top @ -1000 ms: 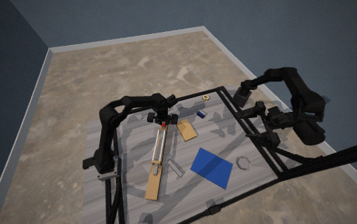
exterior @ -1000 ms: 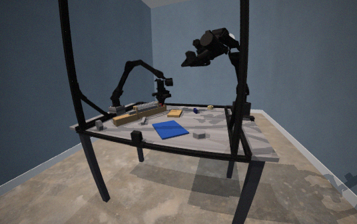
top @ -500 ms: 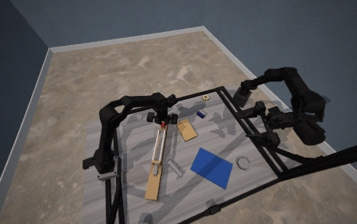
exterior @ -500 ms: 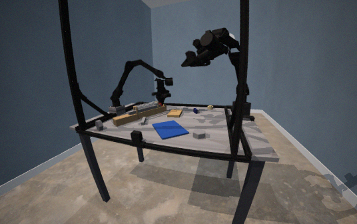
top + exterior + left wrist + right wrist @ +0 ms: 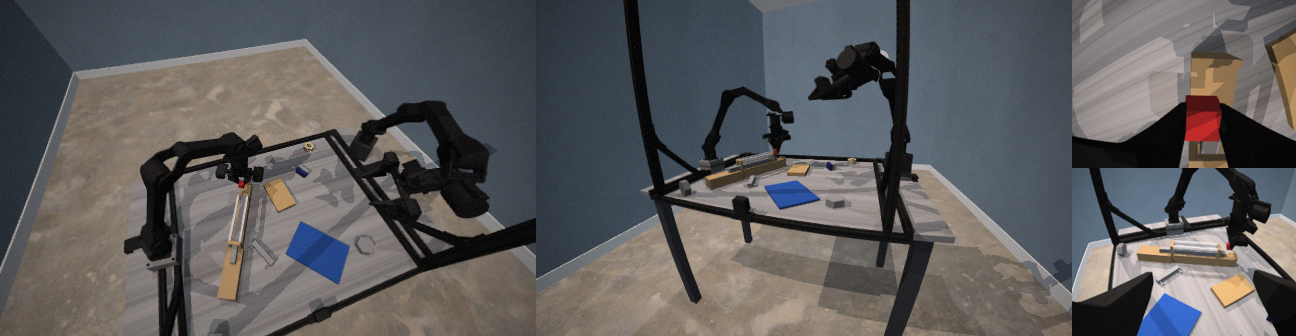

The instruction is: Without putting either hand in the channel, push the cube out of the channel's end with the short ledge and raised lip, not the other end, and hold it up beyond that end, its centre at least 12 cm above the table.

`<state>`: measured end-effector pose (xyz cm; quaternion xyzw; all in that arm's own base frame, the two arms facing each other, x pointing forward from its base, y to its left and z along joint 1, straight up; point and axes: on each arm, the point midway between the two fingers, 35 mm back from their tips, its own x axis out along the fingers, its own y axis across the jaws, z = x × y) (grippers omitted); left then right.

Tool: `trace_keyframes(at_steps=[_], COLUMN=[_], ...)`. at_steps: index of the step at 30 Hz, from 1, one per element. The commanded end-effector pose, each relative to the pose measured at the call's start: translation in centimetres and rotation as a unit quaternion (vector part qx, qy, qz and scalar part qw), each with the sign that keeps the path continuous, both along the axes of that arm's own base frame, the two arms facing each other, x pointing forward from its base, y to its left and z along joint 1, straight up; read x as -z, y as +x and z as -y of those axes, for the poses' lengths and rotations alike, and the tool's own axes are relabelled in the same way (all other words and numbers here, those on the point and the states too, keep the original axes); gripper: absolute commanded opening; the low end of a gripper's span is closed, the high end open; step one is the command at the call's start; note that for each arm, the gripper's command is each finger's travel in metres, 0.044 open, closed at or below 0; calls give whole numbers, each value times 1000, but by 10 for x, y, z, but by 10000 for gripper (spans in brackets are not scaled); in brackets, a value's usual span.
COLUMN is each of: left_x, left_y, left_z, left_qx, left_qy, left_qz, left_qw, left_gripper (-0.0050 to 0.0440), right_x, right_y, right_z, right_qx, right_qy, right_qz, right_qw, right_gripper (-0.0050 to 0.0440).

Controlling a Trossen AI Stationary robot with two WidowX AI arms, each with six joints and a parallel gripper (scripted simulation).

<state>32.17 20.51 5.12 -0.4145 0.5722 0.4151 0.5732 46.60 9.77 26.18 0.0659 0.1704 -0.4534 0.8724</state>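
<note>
at the lift, gripping red cube in left gripper above channel's far ledge, with right gripper open; next, raise higher, beyond end

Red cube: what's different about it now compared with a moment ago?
The red cube has moved up a little, rising with the left claw, which grips it. The wooden channel, the blue sheet and the right arm look unmoved.
</note>
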Motion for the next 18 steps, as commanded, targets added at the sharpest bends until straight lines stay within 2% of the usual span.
trace_keyframes(at_steps=[1,4,7,12,18], left_x=[3,5,5,-24,-34], left_y=[-21,-33,-34,-29,-28], left_z=[-5,-8,-8,-8,-8], left_qx=[-1,-1,-1,-1,-1], left_qy=[-1,-1,-1,-1,-1], left_qz=[0,0,0,0,0], left_qw=[1000,1000,1000,1000,1000], left_gripper=[60,60,60,60,60], right_x=[-1,-1,-1,-1,-1], right_y=[0,0,0,0,0], right_z=[1,1,1,1,1], right_qx=[1,1,1,1,1], right_qy=[-2,-2,-2,-2,-2], right_qz=[1,1,1,1,1], right_qw=[1000,1000,1000,1000,1000], right_gripper=[400,400,400,400,400])
